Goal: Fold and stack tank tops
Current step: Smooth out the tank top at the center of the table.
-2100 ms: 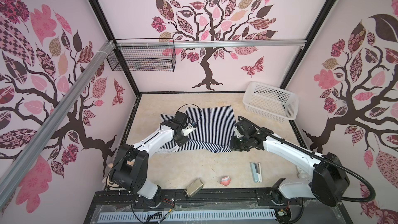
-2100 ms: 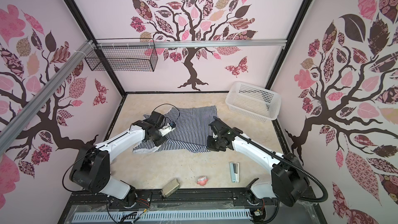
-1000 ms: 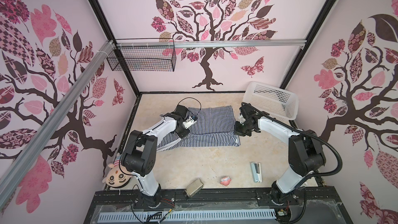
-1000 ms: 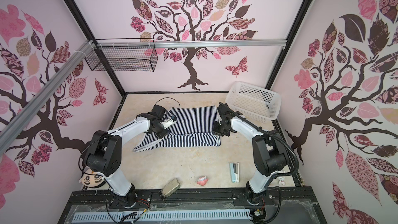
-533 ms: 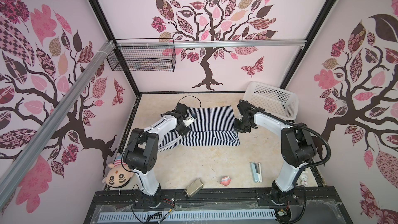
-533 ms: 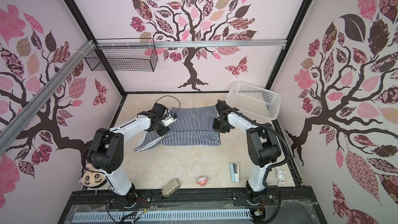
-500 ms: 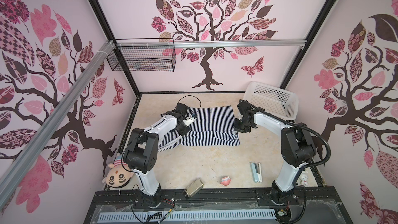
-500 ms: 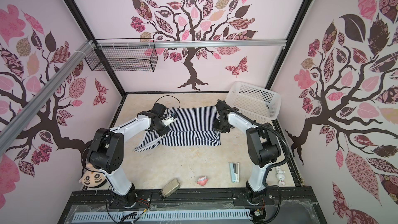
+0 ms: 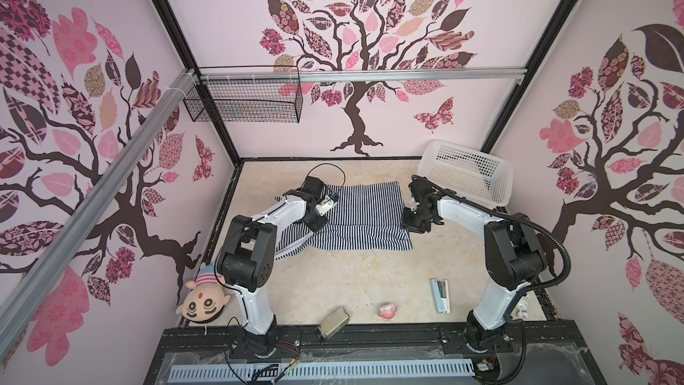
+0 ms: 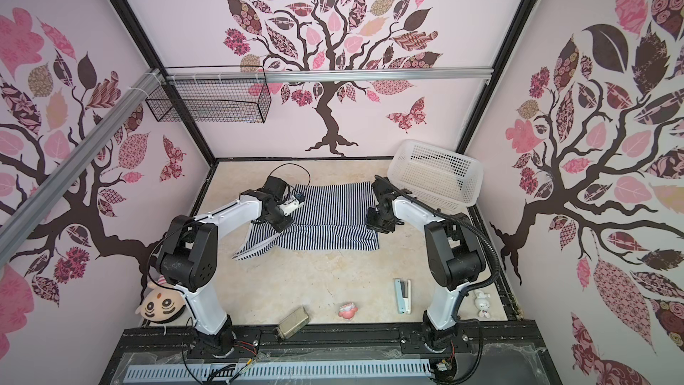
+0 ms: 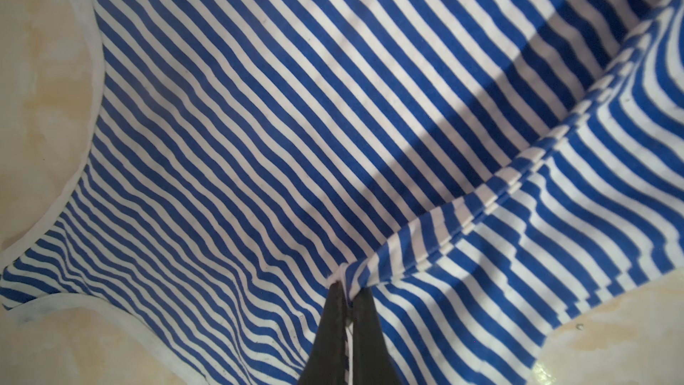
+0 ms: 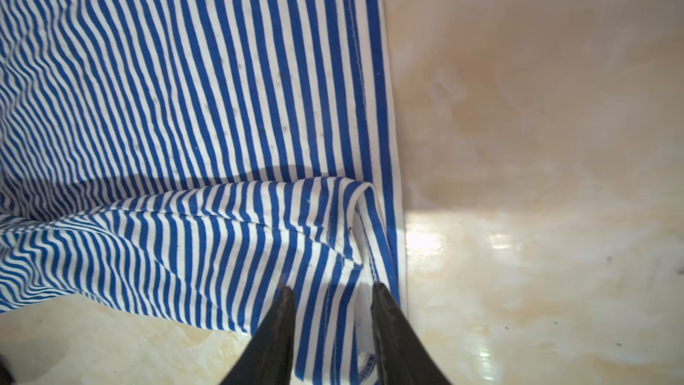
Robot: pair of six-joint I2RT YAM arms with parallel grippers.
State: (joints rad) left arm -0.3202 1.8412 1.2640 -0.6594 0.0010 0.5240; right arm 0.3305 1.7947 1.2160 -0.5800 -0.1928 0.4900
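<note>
Front row: a tin (image 9: 332, 322), a pink toy (image 9: 387, 310) and a stapler (image 9: 439, 295) lie apart along the lower middle of both top views, near my bases.
Doll: the doll (image 9: 201, 300) lies face up at lower left, beside my left base.
Table: the table (image 9: 333, 275) is beige and marbled, and all of this rests on it.
Top: the top (image 9: 364, 216) is spread at frame centre between my two grippers. One layer is folded over along a crosswise crease, and a strap end trails toward lower left.
Left jaws: my left gripper (image 11: 346, 287) is closed tight and pinches a folded edge of the top, on the cloth's left side in both top views.
Right jaws: my right gripper (image 12: 333, 290) has its fingers parted at the top's right hem. Bunched cloth lies between the tips, unpinched.
Basket: a white basket (image 9: 467, 175) stands at upper right of centre, behind my right arm and just beside the top's far right corner.
Wire basket: a wire basket (image 9: 244, 105) hangs on the back rail at upper left of centre.
</note>
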